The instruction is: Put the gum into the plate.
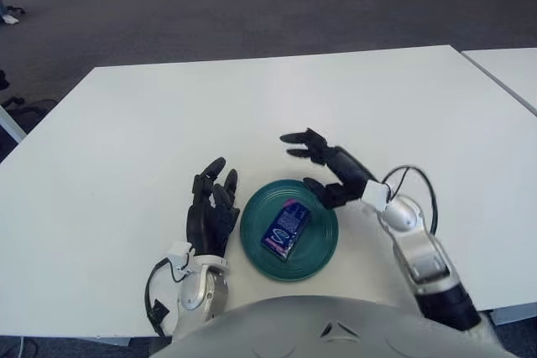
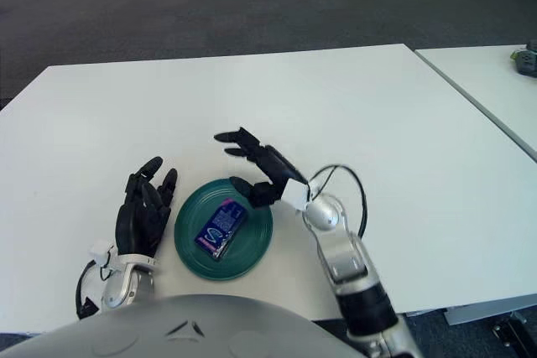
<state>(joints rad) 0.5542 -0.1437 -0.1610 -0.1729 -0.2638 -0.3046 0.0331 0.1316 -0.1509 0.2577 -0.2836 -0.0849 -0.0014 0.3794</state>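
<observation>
A blue gum pack (image 1: 285, 230) lies flat inside the dark green plate (image 1: 323, 249) near the table's front edge. My right hand (image 1: 317, 165) is above the plate's far right rim, fingers spread and holding nothing, apart from the gum. My left hand (image 1: 211, 205) shows just left of the plate, fingers extended and holding nothing.
The white table (image 1: 277, 106) stretches far back and to both sides. A second white table (image 1: 512, 69) stands at the right with a narrow gap between. A cable loop (image 1: 415, 186) hangs at my right wrist. Grey carpet lies beyond.
</observation>
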